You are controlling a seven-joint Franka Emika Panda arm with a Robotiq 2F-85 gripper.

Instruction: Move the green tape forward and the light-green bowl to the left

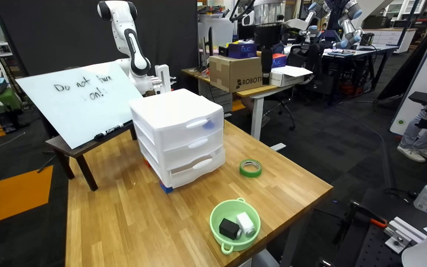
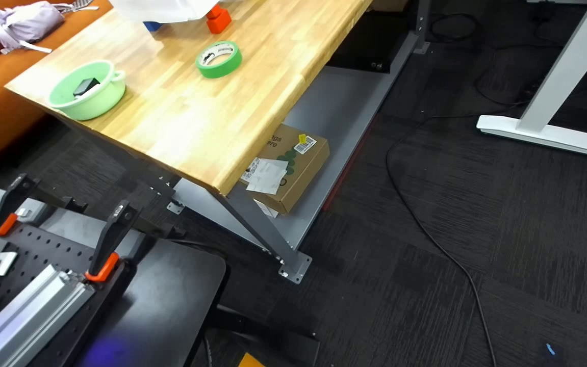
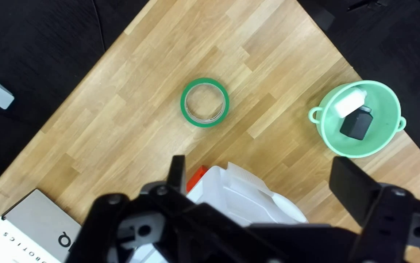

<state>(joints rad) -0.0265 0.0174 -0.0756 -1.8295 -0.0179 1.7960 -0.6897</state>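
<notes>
Flat ring-shaped roll of green tape [image 1: 250, 174]: one, lying flat with its centre open, near the right edge of the brown plank-wood worktop [image 1: 124, 222] in an exterior view.
Round lime-green plastic bowl [image 1: 225, 212]: one, upright at the near edge there, apart from the tape, with two loop handles.
Inside the bowl: two small items side by side, a black box-shaped container [image 1: 228, 228] and a white box-shaped container [image 1: 245, 221].
Black two-fingered tool [image 3: 259, 171]: one, its fingers spread wide in the wrist view, apart from both tape and bowl.
White translucent plastic drawer unit [image 1: 178, 129]: one, left of the tape in an exterior view, with three drawers, the lowest pulled slightly out.
Blocks at the unit's base: one blue block [image 1: 166, 187] at its near corner; red-orange blocks [image 2: 219, 21] too, their count unclear.
White board [image 1: 83, 111]: one, lettered "Do not turn on!", tilted, resting on a small dark-brown stand [image 1: 62, 142] at the far left, one black marker [image 1: 109, 130] along its lower edge.
Below the worktop: a grey shelf [image 2: 334, 97] with a brown cardboard box [image 2: 301, 176].
Black side table [image 2: 181, 290]: one, with two black clamps [image 2: 109, 239] with orange grips.
Room: dark carpet [image 2: 451, 204], a black curtain [image 1: 61, 37] at the far left, a white jointed robot arm [image 1: 135, 52] before it, one person [image 1: 413, 128] partly in view at the right.
</notes>
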